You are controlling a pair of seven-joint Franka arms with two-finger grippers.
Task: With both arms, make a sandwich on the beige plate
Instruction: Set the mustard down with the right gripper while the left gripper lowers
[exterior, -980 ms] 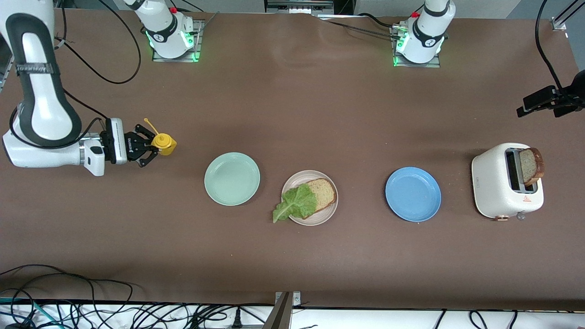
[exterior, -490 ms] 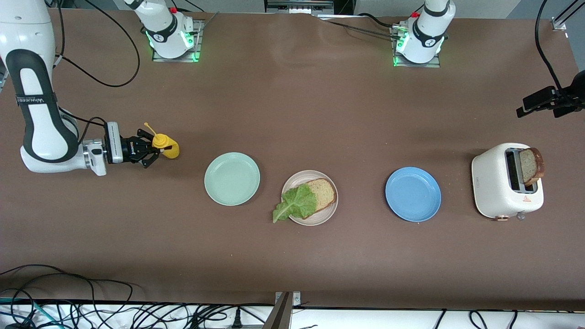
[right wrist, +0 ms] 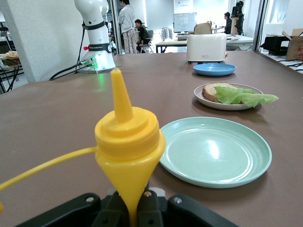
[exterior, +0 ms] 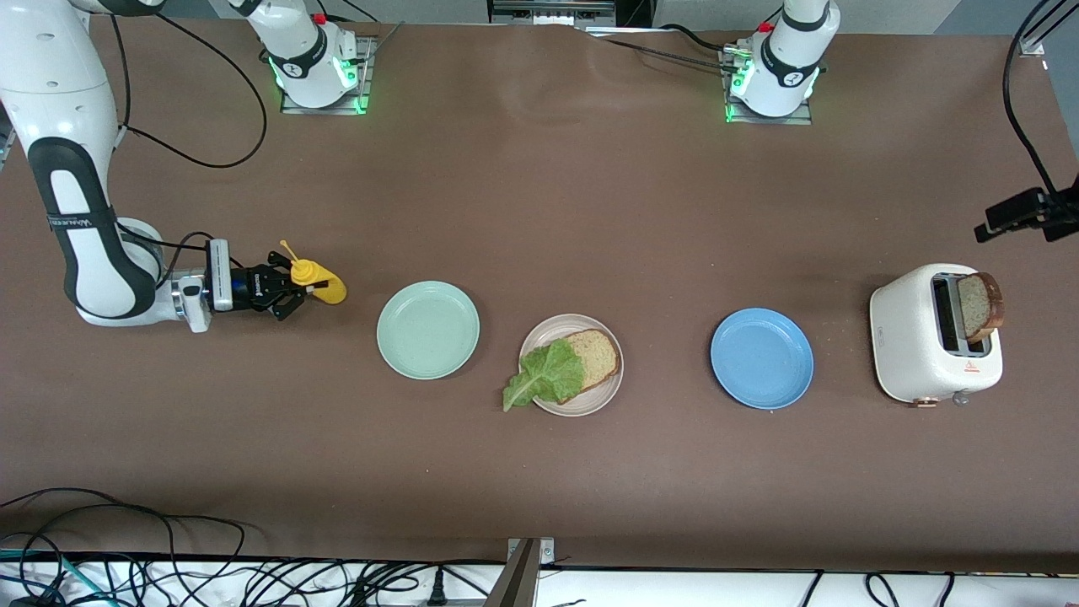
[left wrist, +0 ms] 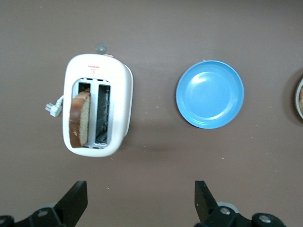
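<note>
The beige plate holds one bread slice with a green lettuce leaf over its end toward the right arm. The leaf hangs over the rim. A second bread slice stands in the white toaster. My right gripper is shut on a yellow squeeze bottle, tilted low over the table beside the mint-green plate. The right wrist view shows the bottle pinched in the gripper. My left gripper is open and empty, up over the table beside the toaster and its slice.
A blue plate lies between the beige plate and the toaster. Cables run along the table's edge nearest the front camera. The left gripper shows at the table's end by the toaster.
My right gripper has moved with the yellow bottle toward the mint-green plate and lower, and the bottle has tilted more. My left gripper has shifted toward the toaster and the table's end.
</note>
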